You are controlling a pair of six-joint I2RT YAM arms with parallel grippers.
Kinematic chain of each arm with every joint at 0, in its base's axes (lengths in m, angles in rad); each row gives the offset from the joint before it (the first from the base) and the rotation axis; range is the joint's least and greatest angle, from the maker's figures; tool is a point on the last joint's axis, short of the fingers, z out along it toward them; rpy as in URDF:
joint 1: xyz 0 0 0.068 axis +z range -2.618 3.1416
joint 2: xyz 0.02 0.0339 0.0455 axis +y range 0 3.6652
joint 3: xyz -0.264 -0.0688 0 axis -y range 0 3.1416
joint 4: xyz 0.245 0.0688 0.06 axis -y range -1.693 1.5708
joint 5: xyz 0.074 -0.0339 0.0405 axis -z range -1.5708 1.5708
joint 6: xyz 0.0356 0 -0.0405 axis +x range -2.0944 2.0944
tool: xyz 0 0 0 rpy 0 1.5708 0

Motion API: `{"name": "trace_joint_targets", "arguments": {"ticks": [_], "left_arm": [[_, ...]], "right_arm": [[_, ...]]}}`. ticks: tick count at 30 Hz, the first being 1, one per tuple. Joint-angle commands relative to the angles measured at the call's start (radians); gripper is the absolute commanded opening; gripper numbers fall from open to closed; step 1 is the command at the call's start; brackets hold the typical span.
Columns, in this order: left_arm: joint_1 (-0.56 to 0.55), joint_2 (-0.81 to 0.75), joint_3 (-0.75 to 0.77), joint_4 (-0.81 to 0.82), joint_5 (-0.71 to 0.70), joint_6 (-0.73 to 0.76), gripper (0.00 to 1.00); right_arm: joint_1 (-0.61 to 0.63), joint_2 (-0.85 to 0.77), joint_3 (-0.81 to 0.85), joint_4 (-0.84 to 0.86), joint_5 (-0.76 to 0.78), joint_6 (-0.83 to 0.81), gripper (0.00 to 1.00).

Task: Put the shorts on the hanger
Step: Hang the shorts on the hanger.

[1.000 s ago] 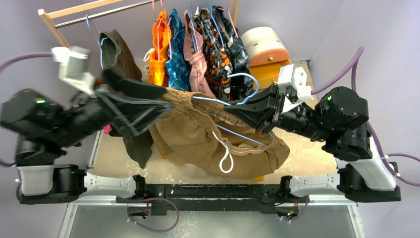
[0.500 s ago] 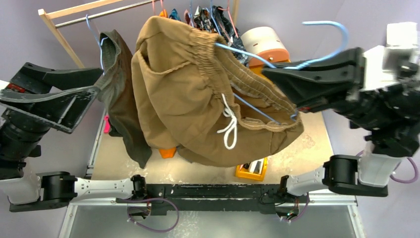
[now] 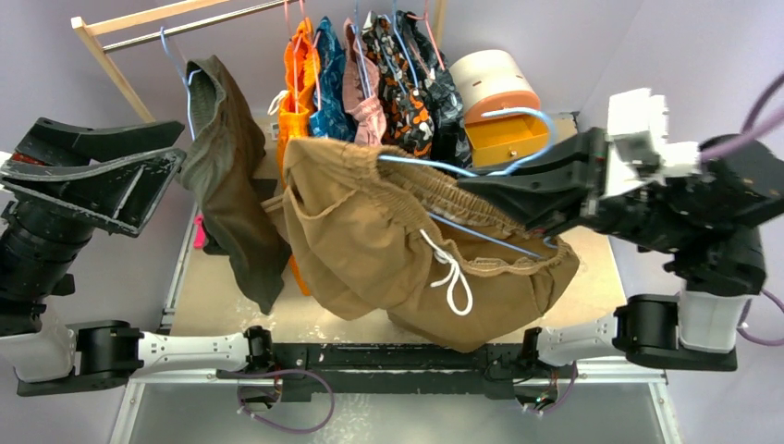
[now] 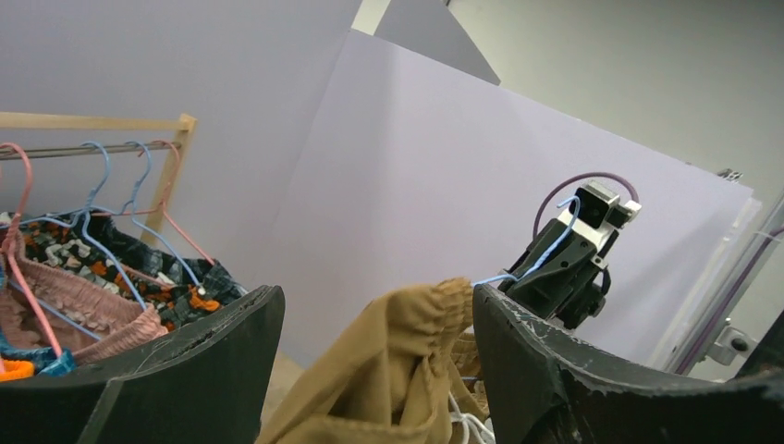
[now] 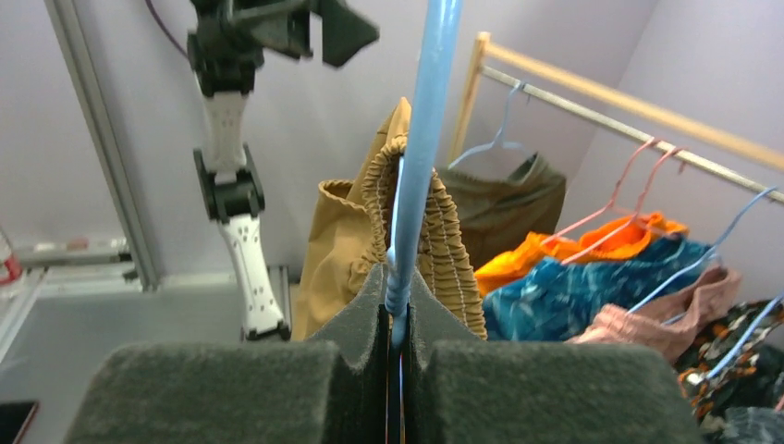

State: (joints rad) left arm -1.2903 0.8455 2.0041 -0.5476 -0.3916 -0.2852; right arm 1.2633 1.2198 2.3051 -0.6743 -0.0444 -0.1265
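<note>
The tan-brown shorts hang by their gathered waistband from the light-blue hanger, white drawstring dangling at the front. My right gripper is shut on the hanger's wire just below its hook. In the right wrist view the pads pinch the hanger, with the shorts beyond. My left gripper stands open at the far left, apart from the shorts. In the left wrist view it frames the distant shorts with nothing held.
A wooden clothes rack at the back carries a dark olive-green garment, bright orange shorts and several patterned garments. A round white-and-orange container sits at the back right. The tan tabletop lies below.
The right arm swung the hanger and shorts up off the table, then lowered them a little. The left gripper drew back to the left.
</note>
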Motion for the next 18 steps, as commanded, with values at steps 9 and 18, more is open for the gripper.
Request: {"name": "trace_joint_targets", "arguments": {"ticks": [9,18], "left_arm": [[0.000,0.000,-0.068,0.010,-0.036,0.032,0.74],[0.000,-0.018,-0.073,0.000,-0.080,0.032,0.74]], "right_arm": [[0.006,-0.057,0.104,0.233,-0.401,0.063,0.00],[0.005,-0.019,0.064,0.000,-0.201,0.025,0.00]]}}
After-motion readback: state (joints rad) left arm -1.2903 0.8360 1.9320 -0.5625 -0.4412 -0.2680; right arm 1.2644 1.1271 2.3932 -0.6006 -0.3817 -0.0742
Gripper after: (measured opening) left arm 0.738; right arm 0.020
